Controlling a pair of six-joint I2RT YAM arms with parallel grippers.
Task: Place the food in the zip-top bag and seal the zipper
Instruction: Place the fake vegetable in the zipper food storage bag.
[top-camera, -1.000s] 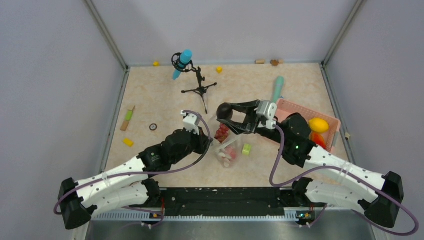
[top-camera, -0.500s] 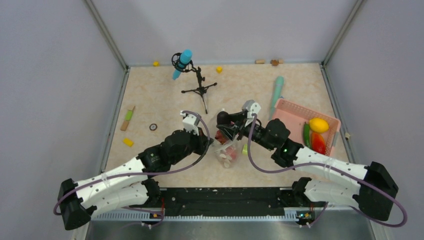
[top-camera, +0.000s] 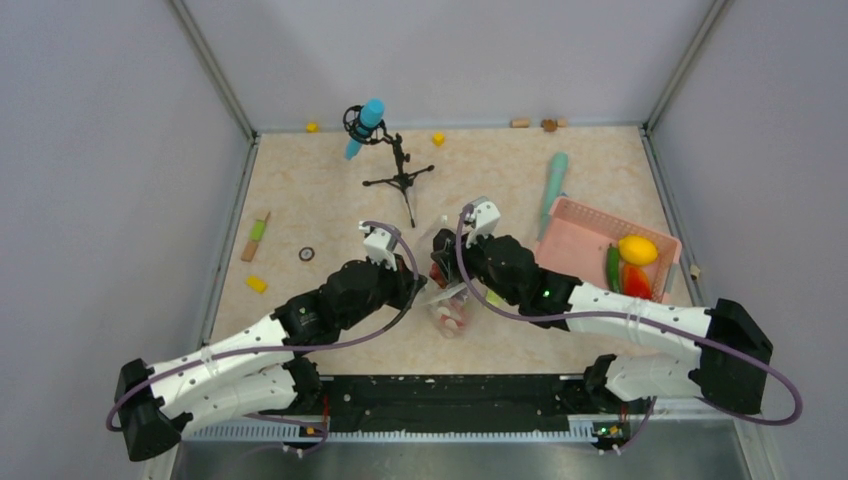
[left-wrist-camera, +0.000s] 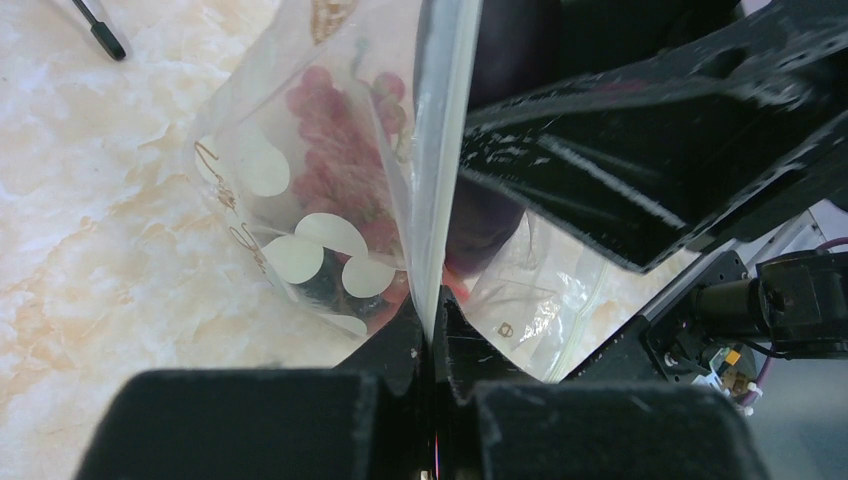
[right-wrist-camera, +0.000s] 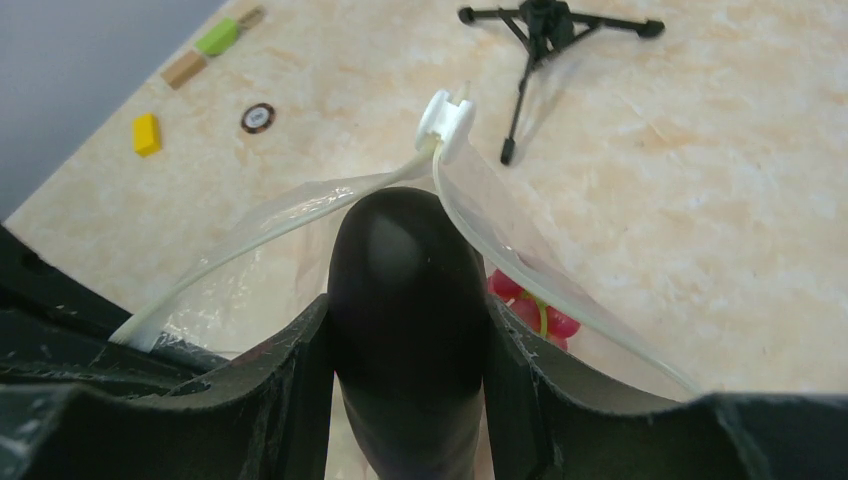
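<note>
Beige marbled desk (top-camera: 310, 190), carrying every item below. Pink lattice basket (top-camera: 575, 215), at the right of the desk, holding a lemon (top-camera: 638, 249), a green vegetable (top-camera: 612, 268) and a red piece (top-camera: 637, 285). Zip-top bag (left-wrist-camera: 290, 190), clear with white dots, at the desk's centre between the two arms, mouth parted. Left gripper (left-wrist-camera: 432, 335), jaws fully closed, pinching the bag's zipper (left-wrist-camera: 440, 150) by one edge and holding that side up. Right gripper (right-wrist-camera: 405, 340), jaws about half apart, clamped on a dark purple food piece (right-wrist-camera: 400, 270) that sits in the bag's mouth between the two zipper strips. Red grape bunch (left-wrist-camera: 345, 170), inside the bag. White slider (right-wrist-camera: 446, 118), at the far end of the zipper where both strips meet.
</note>
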